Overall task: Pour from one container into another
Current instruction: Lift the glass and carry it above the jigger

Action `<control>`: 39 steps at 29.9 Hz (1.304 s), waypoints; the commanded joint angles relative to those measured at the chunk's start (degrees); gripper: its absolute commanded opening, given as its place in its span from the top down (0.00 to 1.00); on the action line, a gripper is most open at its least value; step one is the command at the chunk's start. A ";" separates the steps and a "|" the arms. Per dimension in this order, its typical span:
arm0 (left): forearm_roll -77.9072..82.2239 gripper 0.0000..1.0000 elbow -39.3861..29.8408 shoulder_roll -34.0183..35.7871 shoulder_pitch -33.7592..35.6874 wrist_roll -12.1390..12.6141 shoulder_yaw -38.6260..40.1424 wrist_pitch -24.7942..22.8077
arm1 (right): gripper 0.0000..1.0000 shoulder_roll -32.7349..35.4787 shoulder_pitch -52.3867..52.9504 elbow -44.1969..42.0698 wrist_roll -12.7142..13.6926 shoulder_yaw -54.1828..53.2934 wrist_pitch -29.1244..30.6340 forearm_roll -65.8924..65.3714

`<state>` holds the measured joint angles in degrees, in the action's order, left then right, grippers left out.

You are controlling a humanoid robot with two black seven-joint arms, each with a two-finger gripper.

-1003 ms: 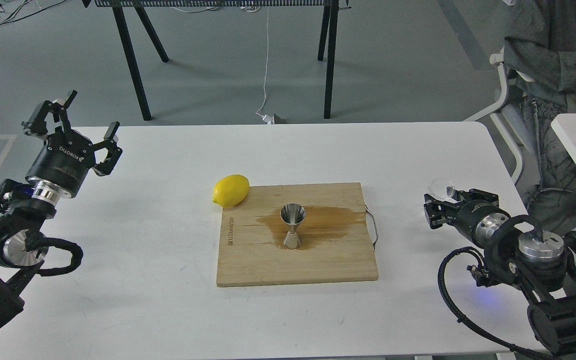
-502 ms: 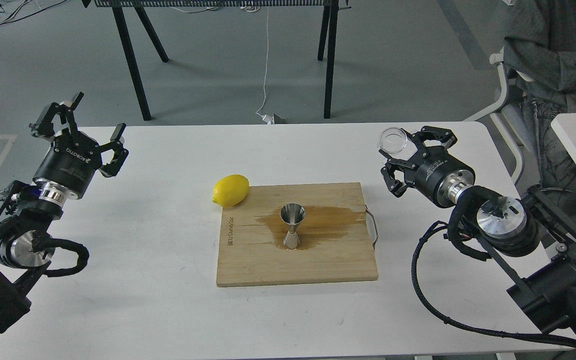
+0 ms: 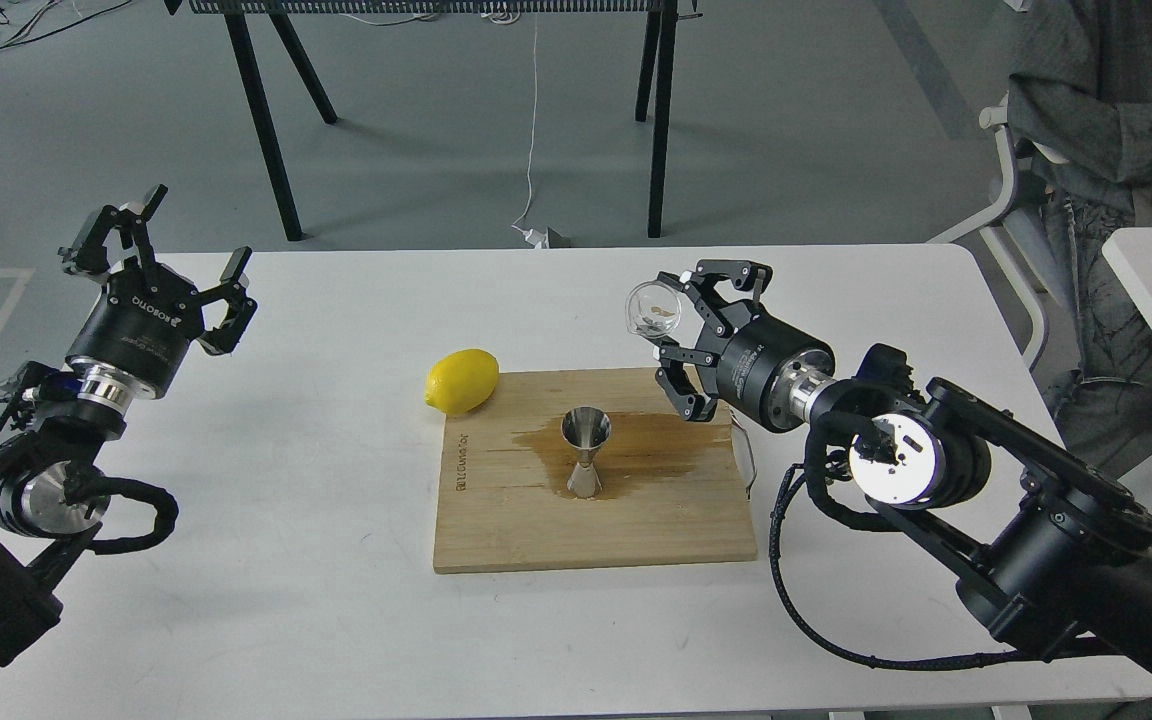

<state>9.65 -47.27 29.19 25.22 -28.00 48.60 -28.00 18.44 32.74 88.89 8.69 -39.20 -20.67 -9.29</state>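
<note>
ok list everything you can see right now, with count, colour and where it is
clear cup: 1, transparent, held in the air beyond the board's far right corner
jigger: 1, shiny steel, upright on the board's brown stain
lemon: 1, yellow, at the board's far left corner
cutting board: 1, light wood, mid-table
table: 1, white
black-legged frame: 1, on the floor behind
seated person: 1, grey clothes, far right
left tool: 1, black, open, empty, above the table's left edge
right tool: 1, black, shut on the clear cup

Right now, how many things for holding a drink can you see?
2. A clear cup is held up in the right gripper, above the wooden board's far right corner. A shiny jigger stands upright on the board, in a brown wet patch.
</note>
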 commanded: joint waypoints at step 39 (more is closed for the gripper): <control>-0.07 0.08 0.34 -0.01 0.00 0.00 0.09 0.00 | 0.70 1.07 12.79 -0.73 1.86 22.49 0.80 -20.15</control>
<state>9.58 -46.93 29.18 25.22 -28.00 48.61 -28.00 19.47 44.50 88.19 10.54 -18.30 -19.88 -29.00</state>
